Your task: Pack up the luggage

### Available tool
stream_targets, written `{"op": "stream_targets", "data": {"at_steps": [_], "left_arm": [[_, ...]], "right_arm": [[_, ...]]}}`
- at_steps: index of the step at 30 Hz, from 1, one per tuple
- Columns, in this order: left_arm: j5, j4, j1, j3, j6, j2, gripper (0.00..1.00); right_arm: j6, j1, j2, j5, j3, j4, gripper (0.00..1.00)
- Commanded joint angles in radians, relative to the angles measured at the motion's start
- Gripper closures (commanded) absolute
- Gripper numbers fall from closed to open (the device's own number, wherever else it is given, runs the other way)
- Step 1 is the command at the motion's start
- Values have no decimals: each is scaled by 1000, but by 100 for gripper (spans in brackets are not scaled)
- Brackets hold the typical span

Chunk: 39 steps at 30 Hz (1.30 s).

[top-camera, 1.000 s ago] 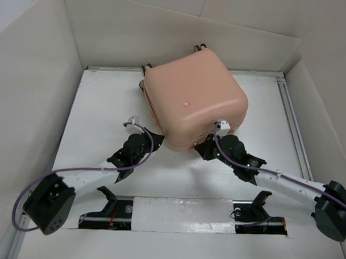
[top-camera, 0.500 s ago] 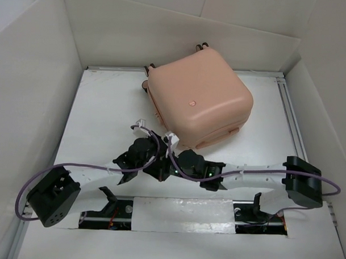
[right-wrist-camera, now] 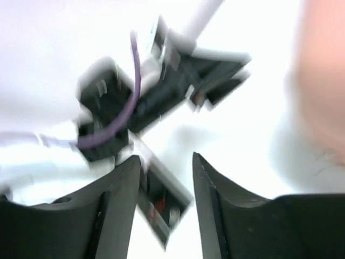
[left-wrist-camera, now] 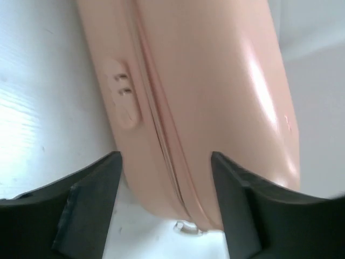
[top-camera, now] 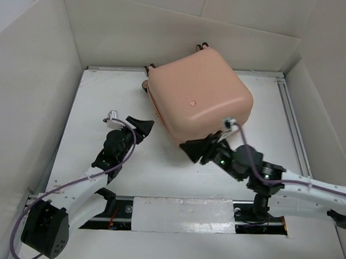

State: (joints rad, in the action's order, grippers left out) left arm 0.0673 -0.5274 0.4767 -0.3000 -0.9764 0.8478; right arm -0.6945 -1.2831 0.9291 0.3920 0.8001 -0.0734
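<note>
The luggage (top-camera: 199, 99), a closed peach-pink hard-shell suitcase, lies flat at the back middle of the white table, two wheels (top-camera: 147, 68) showing at its far-left corner. My left gripper (top-camera: 143, 126) is open just off its near-left side. In the left wrist view its fingers (left-wrist-camera: 91, 205) frame the luggage's (left-wrist-camera: 205, 97) rounded corner and zipper seam without touching it, and a small shiny piece shows at the seam's lower end. My right gripper (top-camera: 189, 148) is open in front of the near corner, pointing left. The right wrist view is blurred, with the gripper (right-wrist-camera: 165, 159) holding nothing.
White walls (top-camera: 44, 74) enclose the table on the left, back and right. A metal rail (top-camera: 292, 122) runs along the right side. The arms' mounting bar (top-camera: 181, 212) lies along the near edge. The left arm (right-wrist-camera: 135, 97) shows blurred in the right wrist view.
Both grippers have gone from shut to open. The left arm has pulled back to the left, and the right arm has swung right. The luggage turned earlier and now stays put.
</note>
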Motion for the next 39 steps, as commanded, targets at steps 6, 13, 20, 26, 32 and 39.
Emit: {"op": "stream_targets", "data": {"at_steps": [6, 13, 20, 26, 32, 39], "left_arm": [[-263, 14, -306, -342, -19, 359, 12], [-342, -59, -343, -665, -88, 729, 0], [-273, 182, -365, -1222, 51, 1085, 0], [-273, 365, -386, -1654, 25, 1383, 0], [-241, 481, -386, -1858, 35, 1568, 0], [-388, 197, -356, -1663, -40, 1555, 23]], "right_arm": [[117, 451, -96, 105, 117, 361, 37], [207, 1013, 132, -183, 231, 287, 17], [168, 1291, 382, -304, 333, 157, 15], [145, 1394, 698, -530, 530, 127, 15], [145, 1384, 819, -575, 530, 60, 16], [187, 1349, 945, -746, 565, 50, 21]]}}
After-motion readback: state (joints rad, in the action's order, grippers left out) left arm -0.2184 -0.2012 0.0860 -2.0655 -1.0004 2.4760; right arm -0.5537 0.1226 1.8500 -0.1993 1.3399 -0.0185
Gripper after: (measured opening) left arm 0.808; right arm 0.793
